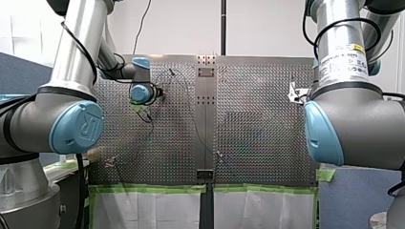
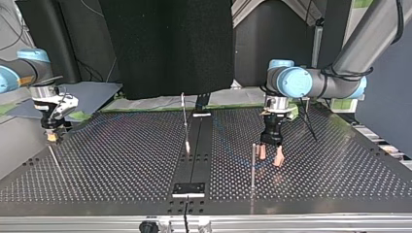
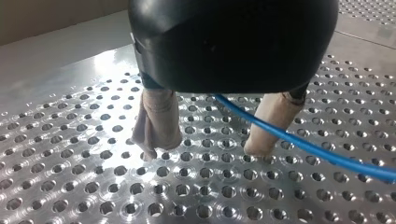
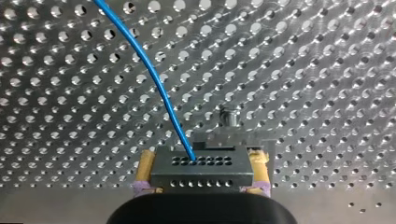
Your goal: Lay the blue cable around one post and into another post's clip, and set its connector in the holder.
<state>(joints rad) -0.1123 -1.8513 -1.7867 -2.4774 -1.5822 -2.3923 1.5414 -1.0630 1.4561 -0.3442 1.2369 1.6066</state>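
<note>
Left gripper (image 3: 203,150): you see its beige-padded fingers (image 3: 156,123) spread wide and gripping nothing, with the tips close above the perforated bench (image 3: 93,186).
Blue cable (image 3: 299,142): it runs between the left fingers and crosses in front of one pad; you cannot tell whether it touches.
Left arm: in the top view it enters from the right with the wrist turned straight down, and the left gripper (image 2: 270,158) hangs vertical just beside a thin upright post (image 2: 253,165).
Right gripper (image 4: 201,175): its fingers (image 4: 144,170) are closed on the black connector (image 4: 201,163), one pad on each side.
Connector: the blue cable leaves its holed face and arcs away over the bench.
Right arm: you find it at the top view's left, with the right gripper (image 2: 51,137) pointing down near the bench's edge.
</note>
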